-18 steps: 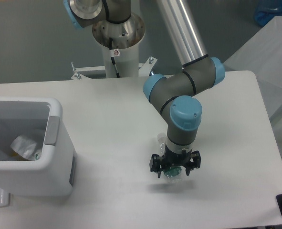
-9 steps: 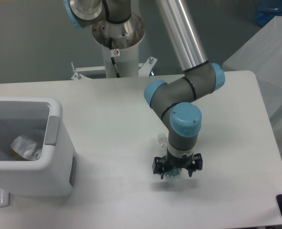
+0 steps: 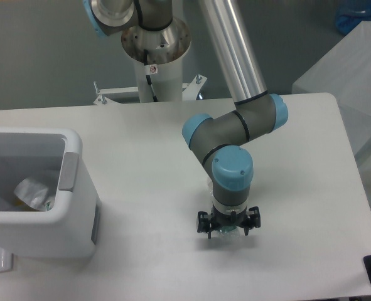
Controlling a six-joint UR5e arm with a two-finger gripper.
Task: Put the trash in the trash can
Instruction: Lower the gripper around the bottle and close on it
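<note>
End effector [image 3: 228,228] pointing down at the worktop [image 3: 154,157], fingers around the small clear bottle [image 3: 225,232] (mostly hidden, grip unclear), crumpled wrapper [image 3: 33,194] inside white trash can [image 3: 72,188] at left

bottle [image 3: 225,232] mostly hidden under pincer [image 3: 227,229], trash can [image 3: 72,188] cut off left

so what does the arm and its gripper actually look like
The arm is built from grey tube sections with light blue round caps at the joints, plus one long shiny silver tube running up out of frame. Its white base column carries a small red and white sticker. The gripper is small, black and two-fingered, under a pale wrist ring.
</note>
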